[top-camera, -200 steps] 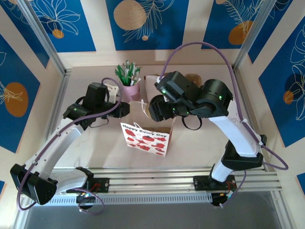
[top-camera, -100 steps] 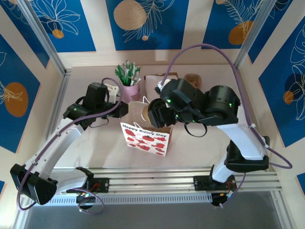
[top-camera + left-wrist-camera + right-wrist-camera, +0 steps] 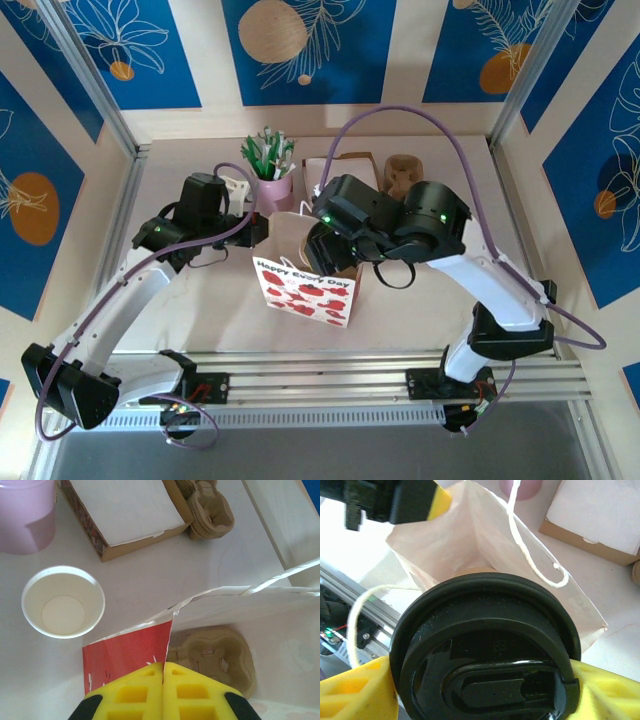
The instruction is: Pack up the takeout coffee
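Bright, even overhead light washes the table (image 3: 150,580) nearly white in both wrist views. A soft shadow crosses the pink cup (image 3: 25,520). The paper bag (image 3: 465,545) glows pale inside; the black lid (image 3: 485,645), close to the lens, shows a faint sheen.

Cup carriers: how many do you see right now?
2. One carrier lies on the floor of the paper bag; the other carrier sits on the table beside the cardboard box. It looks layered, so more may be stacked underneath.

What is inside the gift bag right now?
A moulded-pulp cup carrier lies on the floor of the gift bag. From the right wrist, the black lid covers most of the interior. Bag walls hide the rest.
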